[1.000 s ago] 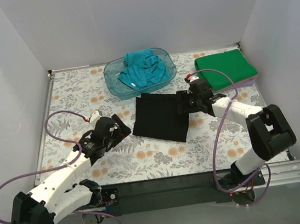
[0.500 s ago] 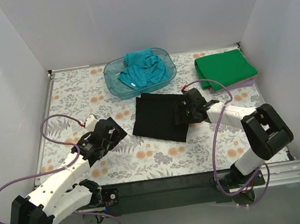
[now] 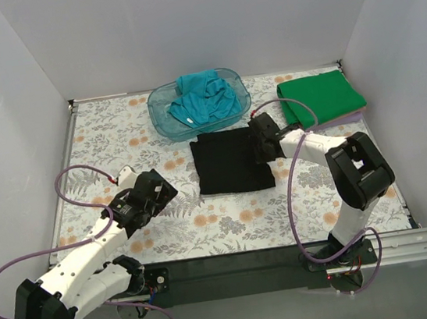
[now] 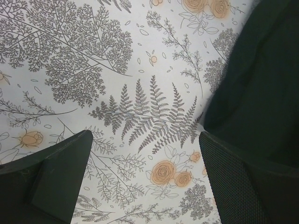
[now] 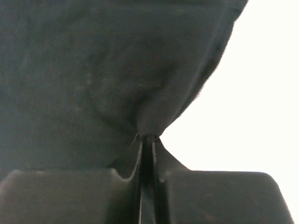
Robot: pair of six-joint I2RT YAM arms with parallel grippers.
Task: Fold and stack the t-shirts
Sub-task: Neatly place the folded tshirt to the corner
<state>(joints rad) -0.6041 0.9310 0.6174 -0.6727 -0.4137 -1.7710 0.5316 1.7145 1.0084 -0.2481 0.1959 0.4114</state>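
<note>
- I am pinching the black t-shirt (image 3: 230, 163) with my right gripper (image 3: 261, 139). In the right wrist view its fingers (image 5: 70, 196) are pressed together on a gathered peak of the dark cloth.
- That grip is sitting at the middle of the shirt's right edge, just right of centre in the top view.
- The black t-shirt is lying folded into a flat rectangle in the middle of the floral table (image 3: 108, 134).
- I am holding my left gripper (image 3: 154, 189) spread wide with nothing between its fingers, at the lower left of the top view.
- In the left wrist view a fern print is showing in that gap, and the edge of the black t-shirt is filling the upper right of the frame.
- The teal t-shirt (image 3: 201, 98) is lying crumpled inside the translucent blue tub (image 3: 152, 108), at upper centre, just above the black one.
- The green t-shirt (image 3: 322, 96) is lying folded flat at the upper right, near my right arm's cable.
</note>
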